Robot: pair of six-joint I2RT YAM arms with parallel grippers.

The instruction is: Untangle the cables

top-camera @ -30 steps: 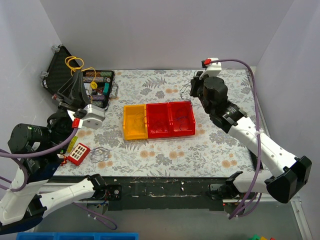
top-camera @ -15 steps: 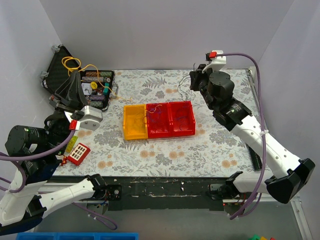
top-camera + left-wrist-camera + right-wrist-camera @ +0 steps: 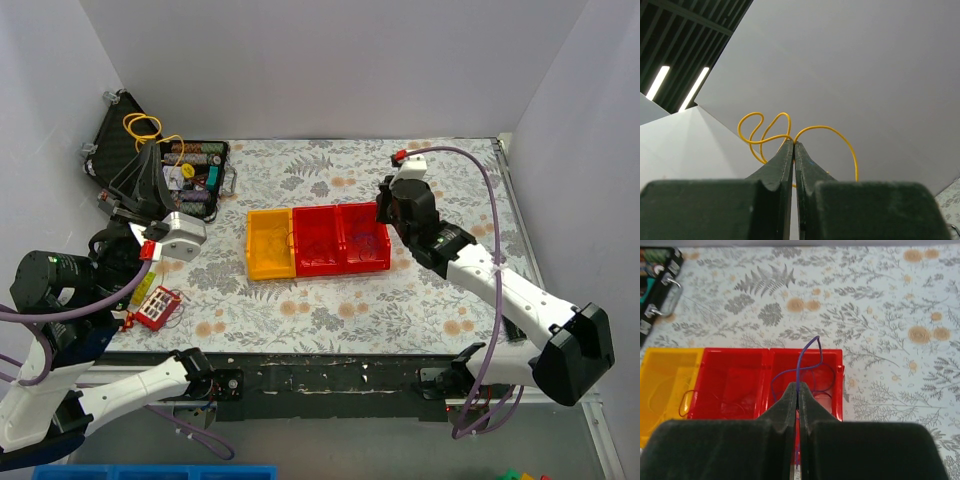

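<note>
My left gripper (image 3: 150, 150) is raised at the back left and shut on a thin yellow cable (image 3: 146, 123). In the left wrist view the yellow cable (image 3: 774, 128) loops above the closed fingertips of the gripper (image 3: 793, 143), against the wall. My right gripper (image 3: 386, 214) hangs over the right red bin (image 3: 385, 262) and is shut on a thin purple cable (image 3: 809, 354), which curls down into that bin (image 3: 837, 354). Its fingertips (image 3: 797, 386) pinch the cable just above the bin. Thin wire loops lie in the middle red bin (image 3: 730, 354) and the yellow bin (image 3: 670, 354).
A joined row of one yellow bin (image 3: 270, 268) and two red bins stands mid-table. An open black case (image 3: 203, 160) with small items sits at the back left. A small red and white box (image 3: 152, 308) lies near the left front edge.
My right gripper has come forward and down from the back of the table to above the right red bin, carrying the purple cable. My left gripper has stayed in place with the yellow cable.
</note>
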